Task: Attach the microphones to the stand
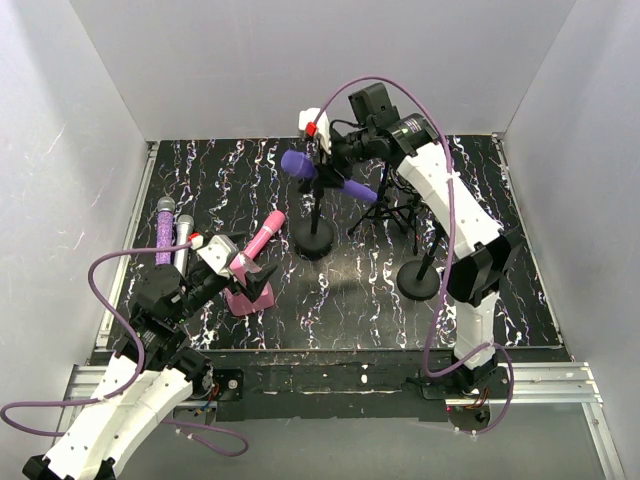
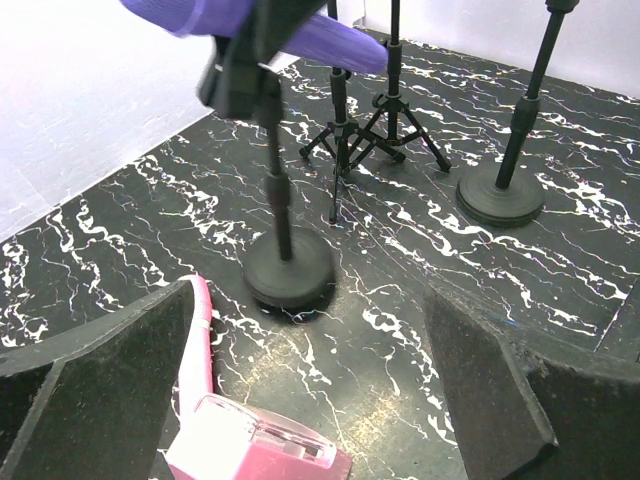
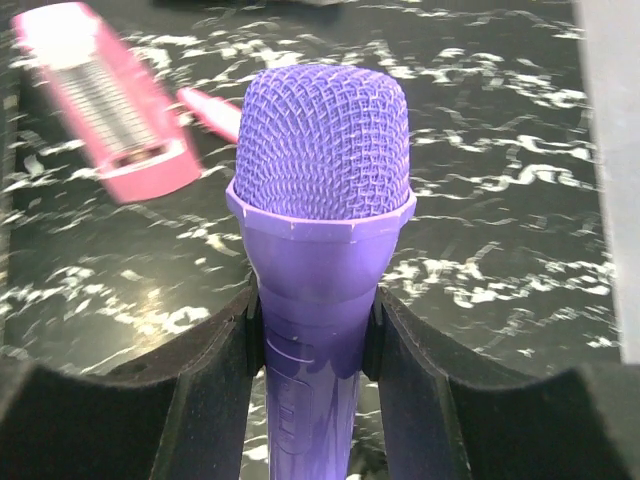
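Right pincer (image 3: 313, 330) clamps the plain purple microphone (image 3: 320, 170) just below its mesh head, at the top of the stand (image 1: 314, 241) at the far middle of the worktop (image 1: 350, 300); it looks rigid, light and smooth, so the handle, not the mesh, takes the grip.

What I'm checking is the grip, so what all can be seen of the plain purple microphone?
The purple microphone has a rounded mesh head, a faceted collar and a smooth, plastic-looking handle, all one colour. The right gripper clamps the handle from both sides just below the collar. Seen from above, it lies slightly tilted, head to the left, across the clip atop the round-based stand. Whether it is fully seated cannot be told.
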